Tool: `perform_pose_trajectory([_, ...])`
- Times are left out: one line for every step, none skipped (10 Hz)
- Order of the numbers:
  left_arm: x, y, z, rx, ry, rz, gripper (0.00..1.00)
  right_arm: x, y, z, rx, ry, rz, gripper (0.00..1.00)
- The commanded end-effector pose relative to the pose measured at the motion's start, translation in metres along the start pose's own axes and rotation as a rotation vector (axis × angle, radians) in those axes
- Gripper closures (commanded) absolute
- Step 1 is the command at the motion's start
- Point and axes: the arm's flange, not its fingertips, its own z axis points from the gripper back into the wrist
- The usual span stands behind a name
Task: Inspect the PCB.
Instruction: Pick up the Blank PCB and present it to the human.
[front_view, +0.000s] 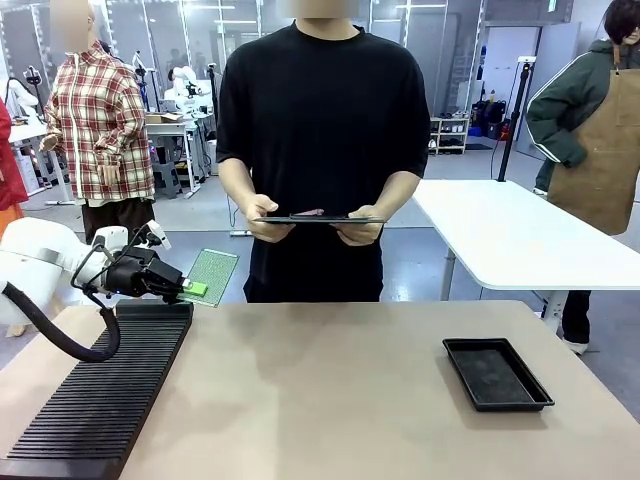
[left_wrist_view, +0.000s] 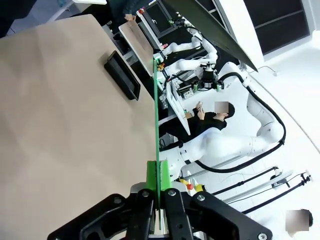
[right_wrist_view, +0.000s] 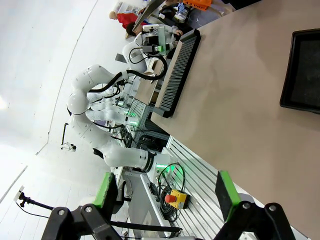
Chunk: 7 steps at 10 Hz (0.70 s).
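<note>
The PCB (front_view: 213, 271), a thin green board with a pale dotted face, hangs in the air past the table's far left edge, tilted up toward the person. My left gripper (front_view: 194, 289) is shut on its near edge. In the left wrist view the PCB (left_wrist_view: 156, 115) appears edge-on as a thin green line rising from between the closed pads of the left gripper (left_wrist_view: 159, 186). My right gripper (right_wrist_view: 165, 192) stands open above the table with nothing between its green pads (right_wrist_view: 104, 190).
A black slotted rack (front_view: 110, 385) lies along the table's left side, just below the left gripper. A shallow black tray (front_view: 497, 372) sits at the right. Across the table, a person in black holds a dark clipboard (front_view: 320, 218) in both hands. A white table (front_view: 520, 235) stands behind.
</note>
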Motion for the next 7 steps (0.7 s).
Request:
perform_pose_trajectory([0.010,-0.002,0.004,-0.039,-0.017,0.009,0.97,-0.001,0.000,0.002,0.006,0.000,0.021,0.00])
perform_pose_trajectory([0.013,-0.005,0.006,-0.042,-0.030,0.002,0.97,-0.001,0.000,0.002,0.006,0.000,0.021,0.00])
perform_pose_trajectory([0.014,-0.008,0.006,-0.063,-0.005,-0.005,0.97,-0.001,0.000,0.002,0.006,0.000,0.021,0.00])
perform_pose_trajectory([0.003,-0.001,0.002,-0.006,-0.008,-0.005,0.97,-0.001,0.000,0.002,0.006,0.000,0.021,0.00])
perform_pose_trajectory([0.003,-0.001,0.002,-0.006,-0.008,-0.005,0.97,-0.001,0.000,0.002,0.006,0.000,0.021,0.00])
perform_pose_trajectory([0.003,-0.001,0.002,-0.006,-0.008,-0.005,0.97,-0.001,0.000,0.002,0.006,0.000,0.021,0.00])
perform_pose_trajectory([0.003,-0.001,0.002,-0.006,-0.008,-0.005,0.97,-0.001,0.000,0.002,0.006,0.000,0.021,0.00])
